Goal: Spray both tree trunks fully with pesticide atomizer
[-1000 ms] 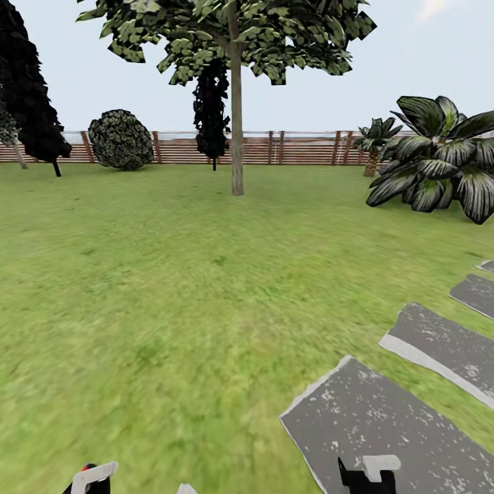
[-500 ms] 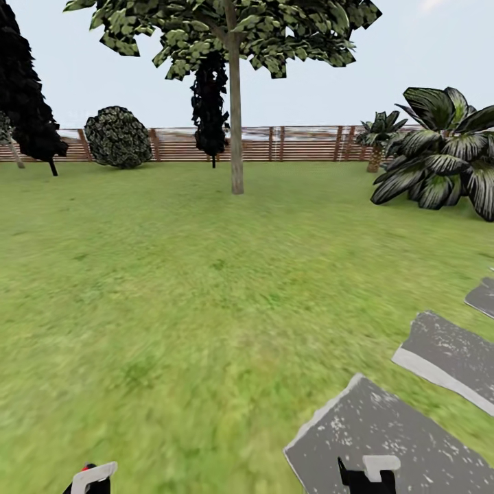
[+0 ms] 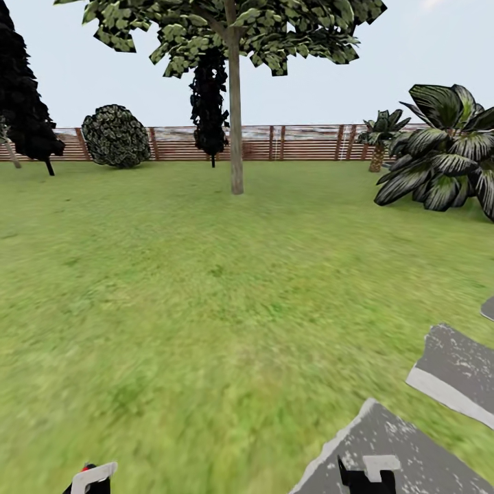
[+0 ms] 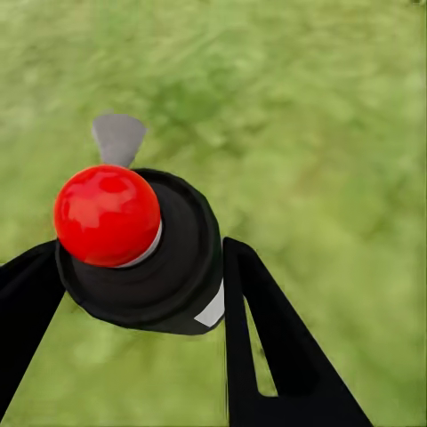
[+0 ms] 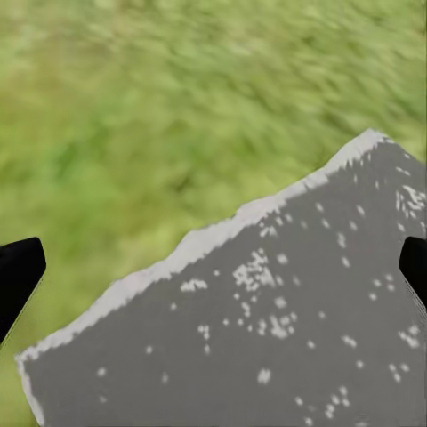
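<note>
1. The left gripper (image 4: 133, 253) is closed on the spray bottle (image 4: 169, 267): a black finger (image 4: 258, 329) presses on each side of its dark round body.
2. In the left wrist view the bottle shows a glossy red ball on top, a pale label patch on its side and a grey tab at its far end, with blurred lawn (image 4: 338, 133) under it.
3. In the head view the bottle's red spot peeks up at the bottom edge, at the left gripper (image 3: 89, 477).
4. The right gripper (image 5: 213, 267) is spread wide with nothing between its fingertips (image 5: 18, 276). It hangs over the ragged edge of a grey speckled slab (image 5: 294, 329).
5. In the head view that slab (image 3: 412, 453) lies at the lawn's near right, with the right gripper (image 3: 367, 473) above it. A second slab (image 3: 460, 370) lies just beyond it.
6. One tree (image 3: 233, 34) stands far across the lawn (image 3: 206, 309), near the slatted fence (image 3: 302, 143). Its trunk (image 3: 236, 137) is bare and upright.
7. A dark narrow tree (image 3: 209, 103) stands behind it, a round bush (image 3: 116, 137) at the far left, and a broad-leaved plant (image 3: 446, 158) at the right edge.
</note>
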You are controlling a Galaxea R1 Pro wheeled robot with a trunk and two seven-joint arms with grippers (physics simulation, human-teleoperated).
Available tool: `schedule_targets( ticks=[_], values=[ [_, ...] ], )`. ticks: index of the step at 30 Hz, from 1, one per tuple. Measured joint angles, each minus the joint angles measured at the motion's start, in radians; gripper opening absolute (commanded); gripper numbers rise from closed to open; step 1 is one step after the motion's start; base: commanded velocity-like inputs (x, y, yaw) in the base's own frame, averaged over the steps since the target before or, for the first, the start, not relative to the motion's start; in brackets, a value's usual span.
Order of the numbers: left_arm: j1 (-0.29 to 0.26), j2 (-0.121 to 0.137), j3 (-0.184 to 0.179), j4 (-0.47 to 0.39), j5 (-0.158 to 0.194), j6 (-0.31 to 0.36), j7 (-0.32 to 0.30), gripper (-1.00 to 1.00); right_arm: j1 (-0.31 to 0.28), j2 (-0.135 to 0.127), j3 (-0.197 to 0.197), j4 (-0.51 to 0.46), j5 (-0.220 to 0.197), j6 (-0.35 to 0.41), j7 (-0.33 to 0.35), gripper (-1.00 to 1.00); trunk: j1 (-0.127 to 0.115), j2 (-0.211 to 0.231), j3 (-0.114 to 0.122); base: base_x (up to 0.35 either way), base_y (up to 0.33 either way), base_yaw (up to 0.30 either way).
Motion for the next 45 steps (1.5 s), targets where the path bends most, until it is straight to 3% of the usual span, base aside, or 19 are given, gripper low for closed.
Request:
schedule_targets(
  ticks=[45],
  values=[
    [0.000,0.000,0.000,0.000,0.000,-0.002,-0.001,-1.00,0.000,-0.001,0.000,0.000,-0.001,-0.001,-0.001,1.00,0.000,0.000,0.000,0.339,0.000,0.000]
  ],
)
